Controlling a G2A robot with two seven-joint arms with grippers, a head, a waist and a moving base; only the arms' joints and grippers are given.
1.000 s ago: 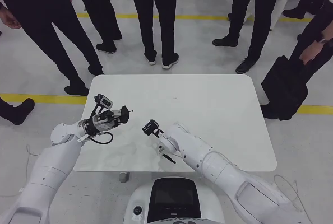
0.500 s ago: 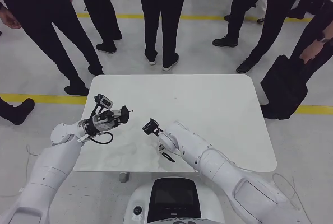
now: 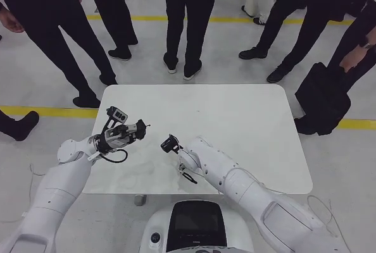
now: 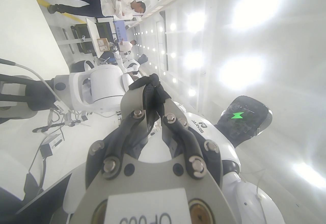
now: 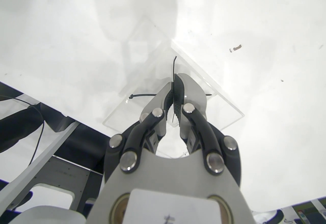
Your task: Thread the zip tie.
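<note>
Likely pre-threading: my right gripper (image 5: pixel 174 83) clamps the thin black plastic zip tie (image 5: pixel 174 66) above the clear plate (image 5: pixel 224 110) near the front edge of the tabletop (image 5: pixel 267 18), my left gripper (image 4: pixel 152 97) pinches a small black piece (image 4: pixel 149 80); next, align tip with head.

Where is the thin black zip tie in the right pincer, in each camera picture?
Right wrist view: zip tie pokes from the shut right pincer, mid-picture, over a clear plate.
Top view: too thin to see; that pincer is left of centre over the white table.
Left wrist view: aims past the left pincer at ceiling lights.
Shared landmark: the right pincer.
</note>
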